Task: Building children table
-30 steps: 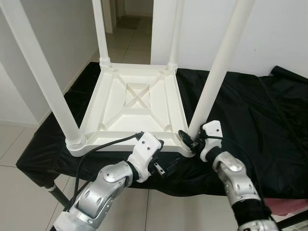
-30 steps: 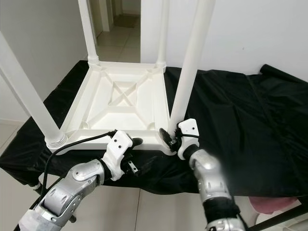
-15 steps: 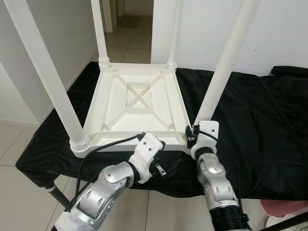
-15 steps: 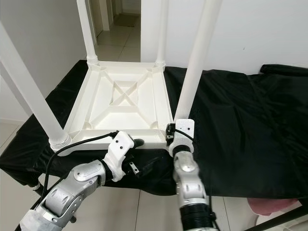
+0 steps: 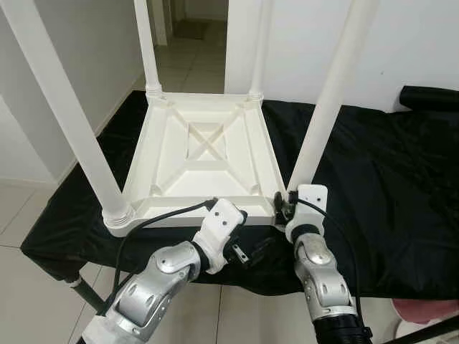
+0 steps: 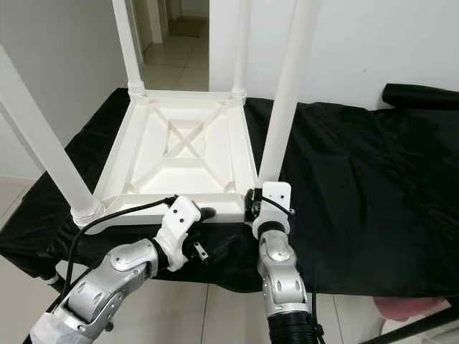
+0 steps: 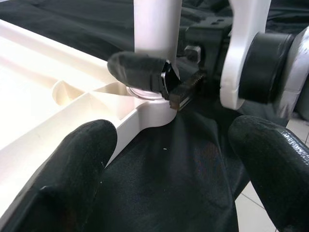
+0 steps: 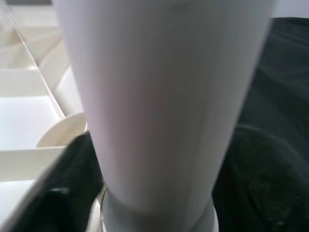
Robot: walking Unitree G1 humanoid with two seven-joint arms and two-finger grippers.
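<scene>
1. On my left, the near-left leg (image 5: 68, 115) stands upright in its corner socket of the white children's table (image 5: 204, 154), which lies upside down on a black cloth (image 5: 380, 172) over a low stand.
2. My left gripper (image 5: 247, 247) hangs just off the table's near edge, over the cloth, touching nothing. In the left wrist view its two black fingers (image 7: 72, 169) are spread wide with only cloth and the table corner between them.
3. Two far legs (image 5: 147, 43) rise from the back corners.
4. My right gripper (image 5: 282, 208) sits at the base of the near-right leg (image 5: 326, 107), where it enters its socket. The right wrist view shows a finger (image 7: 140, 72) on either side of the leg, pressed against it.
5. I can read no brand, label or writing on any part.
</scene>
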